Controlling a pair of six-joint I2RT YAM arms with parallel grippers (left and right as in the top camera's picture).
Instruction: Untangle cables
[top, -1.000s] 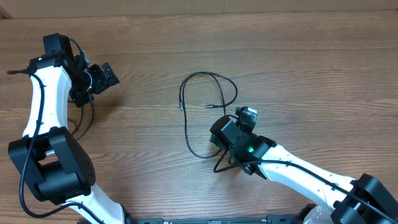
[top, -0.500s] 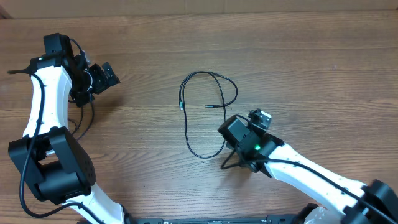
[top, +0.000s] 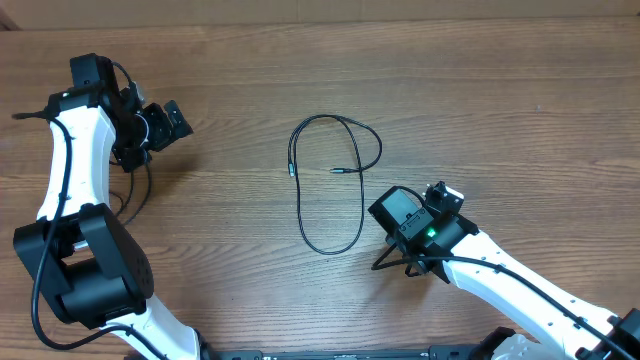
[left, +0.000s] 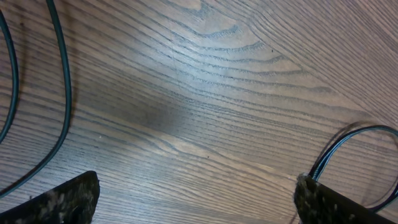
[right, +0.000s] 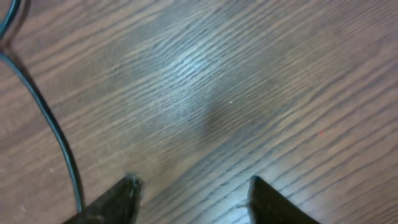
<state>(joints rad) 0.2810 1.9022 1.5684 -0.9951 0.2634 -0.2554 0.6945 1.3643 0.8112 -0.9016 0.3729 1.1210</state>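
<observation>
One thin black cable lies on the wood in the middle and crosses itself in a loop. Its two silvery plug tips lie near the loop's base. My right gripper hovers to the right of the cable, open, with bare wood between its fingers. In the right wrist view the gripper has a stretch of the cable off to its left. My left gripper is far off at the back left, open wide and empty. In the left wrist view this gripper frames only wood.
Thicker black wires of the left arm lie on the table beside it and show in the left wrist view as wires. A blue-black lead runs to the left gripper's right finger. The right arm stretches to the front right corner.
My right gripper has moved rightward, away from the cable, and its jaws stand apart with nothing in them. The cable's lower bend now lies free. The left arm has not moved.
</observation>
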